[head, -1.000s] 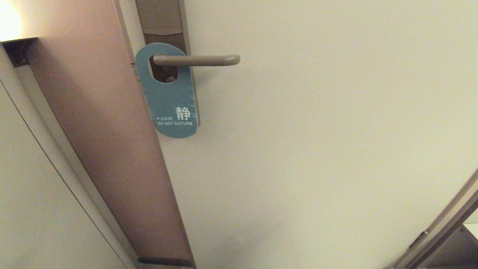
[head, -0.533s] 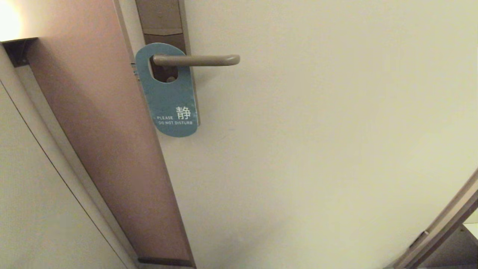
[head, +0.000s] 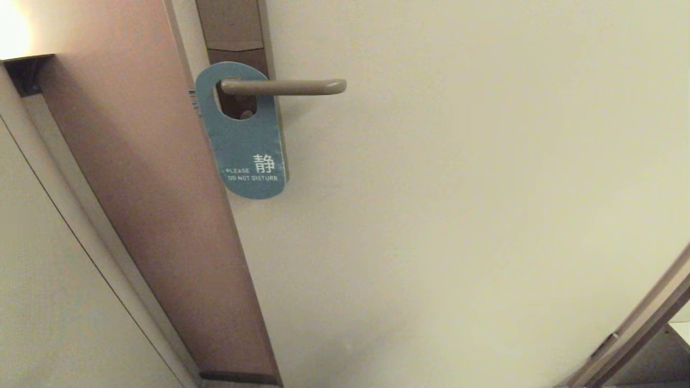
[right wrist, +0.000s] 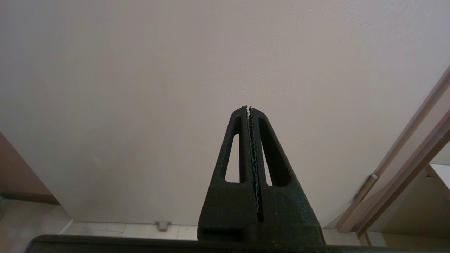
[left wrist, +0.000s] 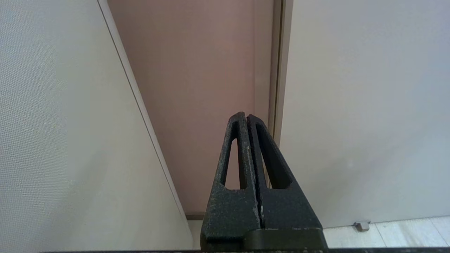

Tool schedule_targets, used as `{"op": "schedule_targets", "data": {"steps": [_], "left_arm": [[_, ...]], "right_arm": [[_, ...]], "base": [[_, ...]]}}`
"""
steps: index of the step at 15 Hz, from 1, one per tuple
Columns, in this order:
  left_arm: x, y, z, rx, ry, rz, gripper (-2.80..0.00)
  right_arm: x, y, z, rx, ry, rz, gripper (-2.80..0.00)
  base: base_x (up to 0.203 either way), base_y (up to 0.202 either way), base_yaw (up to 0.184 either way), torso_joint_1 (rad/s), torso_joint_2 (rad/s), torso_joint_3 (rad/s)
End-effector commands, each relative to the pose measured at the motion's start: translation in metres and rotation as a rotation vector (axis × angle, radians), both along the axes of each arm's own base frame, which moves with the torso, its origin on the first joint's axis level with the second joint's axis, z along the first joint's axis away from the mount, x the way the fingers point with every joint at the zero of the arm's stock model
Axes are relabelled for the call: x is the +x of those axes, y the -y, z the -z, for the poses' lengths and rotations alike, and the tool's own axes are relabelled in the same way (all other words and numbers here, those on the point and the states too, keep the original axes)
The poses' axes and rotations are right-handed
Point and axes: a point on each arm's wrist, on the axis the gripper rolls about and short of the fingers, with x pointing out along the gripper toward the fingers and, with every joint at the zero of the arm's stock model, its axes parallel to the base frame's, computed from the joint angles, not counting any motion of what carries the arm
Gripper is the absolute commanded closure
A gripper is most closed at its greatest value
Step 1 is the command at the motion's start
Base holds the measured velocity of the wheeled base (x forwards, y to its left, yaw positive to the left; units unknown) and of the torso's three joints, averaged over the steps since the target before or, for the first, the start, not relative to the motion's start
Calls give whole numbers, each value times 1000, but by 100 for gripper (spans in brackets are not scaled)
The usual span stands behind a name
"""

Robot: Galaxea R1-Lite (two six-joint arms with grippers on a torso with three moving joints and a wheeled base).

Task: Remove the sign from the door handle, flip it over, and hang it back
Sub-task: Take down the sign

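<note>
The sign (head: 245, 143) hangs on the door handle (head: 291, 86) by its oval hole, teal side out, reading "PLEASE DO NOT DISTURB". The handle is a bronze-grey lever on a tall lock plate (head: 232, 27). Neither arm shows in the head view. My left gripper (left wrist: 246, 116) is shut and empty, low down, facing the door frame. My right gripper (right wrist: 248, 108) is shut and empty, low down, facing the plain door face. The sign and handle are out of both wrist views.
A pinkish-brown door frame panel (head: 145, 188) runs down left of the cream door (head: 458, 188). A wall (head: 48, 280) lies further left. Another frame edge (head: 641, 323) crosses the lower right. A small door stop (right wrist: 162, 225) sits at floor level.
The sign sways very slightly on the handle. Nothing else has moved.
</note>
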Motion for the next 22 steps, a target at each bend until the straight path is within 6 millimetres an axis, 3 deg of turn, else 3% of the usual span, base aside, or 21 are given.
{"op": "schedule_targets", "data": {"steps": [1,4,9,12,15,18,22], "left_arm": [[0,0,0,9,-2,2,0],[-1,0,-22,4,5,25,0],[29,1,-96,-87,-104,66,0],[65,3,-129,-153,-192,77,0],[106,7,-146,-214,-258,141,0],[148,11,-153,-259,-310,287,0],[206,6,-157,-316,-342,620,0]], "right_arm": [[0,0,0,0,0,-1,0],[0,0,0,0,0,-1,0],[0,0,0,0,0,-1,0],[0,0,0,0,0,-1,0],[0,0,0,0,0,-1,0],[0,0,0,0,0,-1,0],[0,0,0,0,0,-1,0]], "base": [[0,0,0,0,0,0],[0,0,0,0,0,0],[0,0,0,0,0,0],[0,0,0,0,0,0],[0,0,0,0,0,0],[0,0,0,0,0,0],[0,0,0,0,0,0]]}}
